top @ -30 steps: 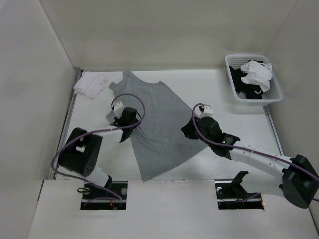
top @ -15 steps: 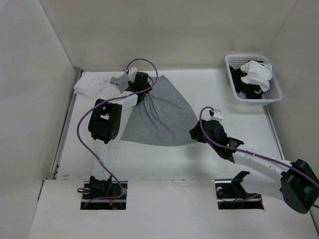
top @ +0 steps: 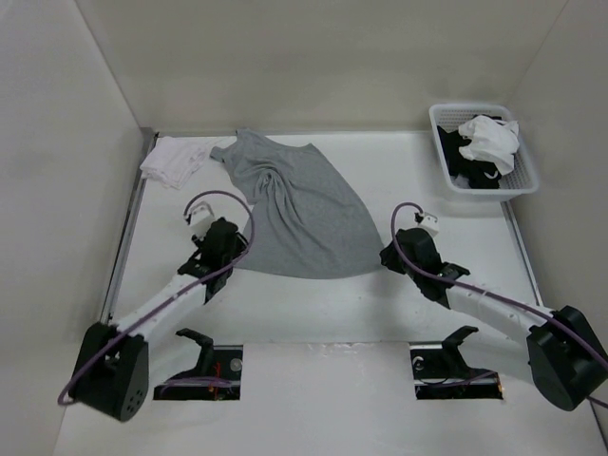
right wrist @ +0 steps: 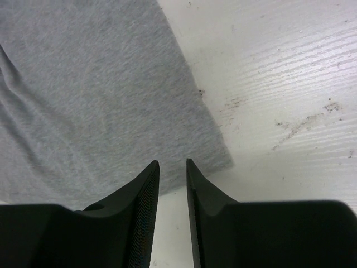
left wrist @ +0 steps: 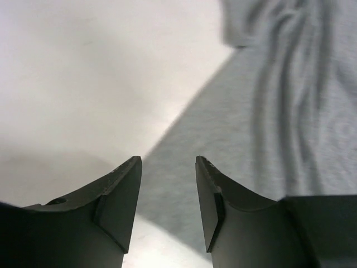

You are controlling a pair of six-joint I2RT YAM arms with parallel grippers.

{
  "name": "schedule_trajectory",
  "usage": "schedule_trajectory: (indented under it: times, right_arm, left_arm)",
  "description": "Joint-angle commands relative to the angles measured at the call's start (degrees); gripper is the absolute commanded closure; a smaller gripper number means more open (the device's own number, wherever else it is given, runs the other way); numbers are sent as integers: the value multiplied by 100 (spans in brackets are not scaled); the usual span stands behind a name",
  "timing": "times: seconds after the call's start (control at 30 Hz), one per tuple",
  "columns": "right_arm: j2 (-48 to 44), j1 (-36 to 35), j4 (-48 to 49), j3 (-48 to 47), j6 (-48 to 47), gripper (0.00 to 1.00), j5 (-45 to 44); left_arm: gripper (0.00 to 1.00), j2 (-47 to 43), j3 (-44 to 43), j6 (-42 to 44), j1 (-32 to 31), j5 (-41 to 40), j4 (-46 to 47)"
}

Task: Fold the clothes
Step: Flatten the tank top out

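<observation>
While the top (top: 304, 214) lies spread, the basket (top: 441, 150) holds black-and-white garments (top: 486, 147)

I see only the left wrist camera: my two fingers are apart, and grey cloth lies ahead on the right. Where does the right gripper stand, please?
Observer: The right gripper is at the near right corner of the top, at the hem.
Operator: Does it hold the cloth?
Observer: No. In its wrist view the jaws stand a little apart with nothing between them. The hem corner lies just beyond them, to the right.
Operator: And where are the straps?
Observer: At the far end of the table. The left strap lies next to a white bundle. I cannot tell if they touch.
</observation>
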State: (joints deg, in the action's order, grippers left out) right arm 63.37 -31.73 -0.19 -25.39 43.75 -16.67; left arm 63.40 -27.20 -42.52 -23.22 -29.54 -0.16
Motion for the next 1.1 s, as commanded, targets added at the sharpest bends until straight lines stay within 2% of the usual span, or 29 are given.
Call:
schedule_trajectory:
  times: [0.0, 0.1, 0.23, 0.5, 0.8, 0.9, 1.07]
  right_arm:
    - [-281, -22, 282, 86, 55, 70, 14]
    - [-378, -75, 387, 183, 81, 68, 67]
    - [-440, -84, 546, 297, 81, 67, 181]
    - [-440, -92, 686, 420, 73, 66, 252]
    - [-291, -84, 774, 412, 90, 64, 260]
    - [-273, -58, 774, 412, 99, 58, 234]
    - [-142, 162, 512, 307, 81, 54, 94]
  left_arm:
    - [59, -879, 346, -616, 392, 201, -1054]
    - [59, -917, 452, -722, 753, 816, -1346]
    - [59, -575, 610, -714, 877, 1327, -1004]
    - [59, 76, 690, -626, 771, 1495, -432]
    - [77, 252, 751, -547, 850, 1504, -239]
    - [87, 226, 751, -494, 885, 1539, -221]
    - [94, -528, 716, -415, 868, 1600, -317]
